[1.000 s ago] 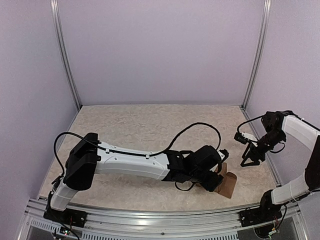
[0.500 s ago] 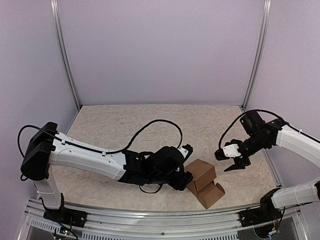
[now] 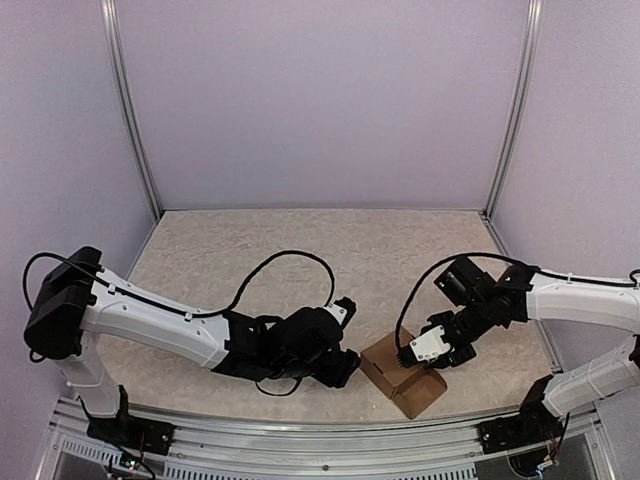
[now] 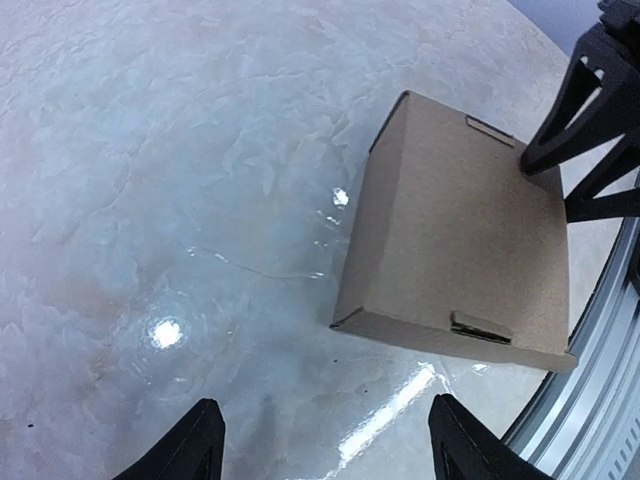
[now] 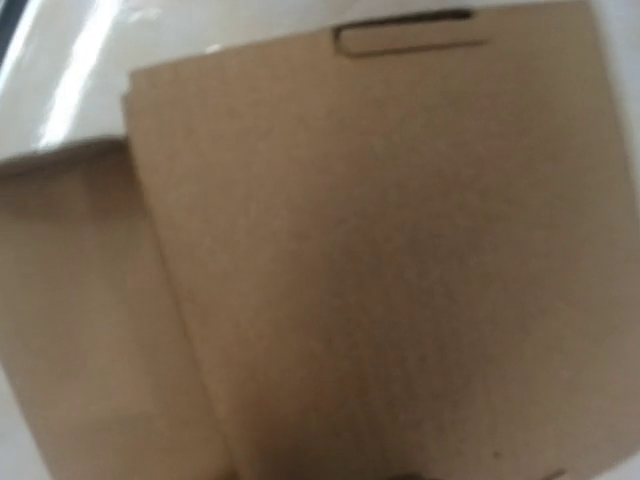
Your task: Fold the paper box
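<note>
Stretched low from the lower left toward bottom centre of the top view: left gripper (image 3: 346, 363), just beside the box (image 3: 398, 372) on its left side; cannot tell whether touching. In the left wrist view, fingers (image 4: 200, 445) spread wide along the bottom edge, holding nothing, with the box apart at the upper right. Sits on the beige table (image 3: 300, 250), lower centre-right in the top view, near the front rail (image 3: 300, 425). Top panel closed flat, with a tab (image 4: 478, 326) tucked at either end; lower right end folded outward, inside not discernible. Farther right, right gripper (image 3: 436, 358) down on the box top, fingertips touching its far edge; cannot tell whether pinching or only pressing. Right wrist view filled with blurred cardboard.
</note>
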Robot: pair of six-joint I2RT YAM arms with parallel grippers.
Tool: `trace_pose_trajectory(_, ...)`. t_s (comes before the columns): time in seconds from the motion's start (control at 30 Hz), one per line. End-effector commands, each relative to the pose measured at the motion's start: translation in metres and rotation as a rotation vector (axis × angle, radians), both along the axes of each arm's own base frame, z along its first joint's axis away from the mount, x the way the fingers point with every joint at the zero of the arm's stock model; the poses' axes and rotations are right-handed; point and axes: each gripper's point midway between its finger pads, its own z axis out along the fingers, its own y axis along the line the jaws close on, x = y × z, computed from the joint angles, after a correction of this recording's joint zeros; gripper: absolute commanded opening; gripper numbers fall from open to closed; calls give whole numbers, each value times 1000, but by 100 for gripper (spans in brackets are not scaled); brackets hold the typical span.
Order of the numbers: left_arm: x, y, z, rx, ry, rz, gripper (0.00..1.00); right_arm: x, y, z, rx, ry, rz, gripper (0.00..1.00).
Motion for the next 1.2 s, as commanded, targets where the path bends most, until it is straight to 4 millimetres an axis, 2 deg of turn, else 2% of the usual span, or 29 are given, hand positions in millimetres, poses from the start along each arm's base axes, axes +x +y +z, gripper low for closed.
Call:
trace_pose_trajectory(0.0, 22, 31, 2, -43, 21, 140, 69, 1, -2, -13, -52, -43, -85, 42)
trace_pose_trajectory(0.17, 35, 59, 4, -66, 13, 208, 69, 16, 17, -3, 29, -63, -199, 44)
trace_pose_trajectory(0.3, 45, 77, 6, -66, 2, 260, 69, 28, 33, -15, 45, -50, -301, 41)
trace_pose_trajectory(0.4, 46, 81, 11, -101, 25, 280, 69, 40, 42, -26, 42, -31, -376, 37)
trace_pose_trajectory(0.5, 36, 75, 11, -123, 68, 263, 68, 43, 50, -26, 30, 7, -409, 37)
trace_pose_trajectory(0.57, 27, 69, 9, -126, 108, 266, 68, 39, 51, -17, 32, 39, -404, 41)
trace_pose_trajectory(0.73, 11, 55, -10, -109, 215, 256, 68, 26, 52, 28, 114, 97, -372, 58)
trace_pose_trajectory(0.83, 16, 48, -17, -133, 247, 264, 69, 45, 44, 49, 188, 143, -422, 60)
trace_pose_trajectory(0.93, 26, 45, -18, -171, 272, 271, 68, 74, 29, 46, 221, 181, -499, 58)
trace_pose_trajectory(1.03, 37, 36, -14, -220, 302, 251, 68, 101, 20, 32, 229, 181, -571, 49)
trace_pose_trajectory(1.17, 54, 32, -18, -209, 311, 244, 67, 116, 18, 8, 198, 190, -606, 39)
